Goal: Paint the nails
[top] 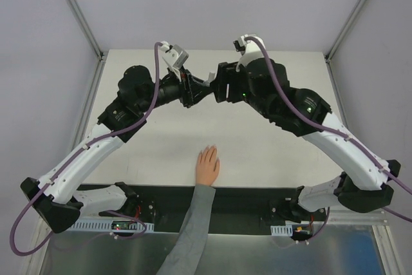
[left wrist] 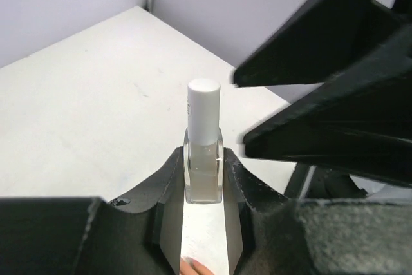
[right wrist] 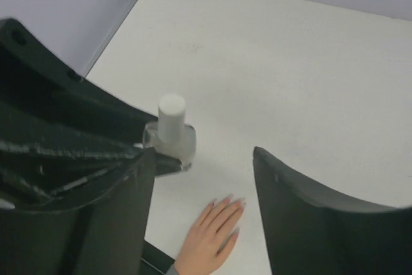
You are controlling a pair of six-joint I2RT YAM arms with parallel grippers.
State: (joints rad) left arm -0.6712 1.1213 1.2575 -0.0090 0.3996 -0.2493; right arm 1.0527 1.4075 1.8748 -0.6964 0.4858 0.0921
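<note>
The robot's left hand (top: 192, 89) is raised over the middle of the bench, closed narrow on a small clear glass bottle (left wrist: 203, 159). The bottle has a white cylindrical cap (left wrist: 203, 111) and holds a pale, cloudy liquid. In the left wrist view it stands upright, pinched on both flat sides by the black fingers (left wrist: 168, 188), with the cap clear above them.

A pale pinkish-beige human hand (top: 207, 167) lies flat on the bench with its fingers together and pointing to 12 o'clock. A grey knitted sleeve (top: 193, 223) runs back from it toward 6 o'clock. Its tiny nails (right wrist: 242, 203) sit at the fingertips, bare on the surface. From overhead they lie at about 6 o'clock of both robot hands, well apart from them and touched by neither.

The right hand (top: 214, 86) faces the left one tip to tip. Its jaws stand wide and hold nothing, and the bench shows through the gap. In the left wrist view its two black fingers (left wrist: 302, 62) point at the cap from 3 o'clock, near it, with a sliver of background between.

The bench (top: 270, 152) is matte off-white, with a black strip (top: 244, 204) along its near edge at the arm bases. Plain grey walls (top: 38, 43) and slim metal corner posts (top: 77, 11) enclose it.
</note>
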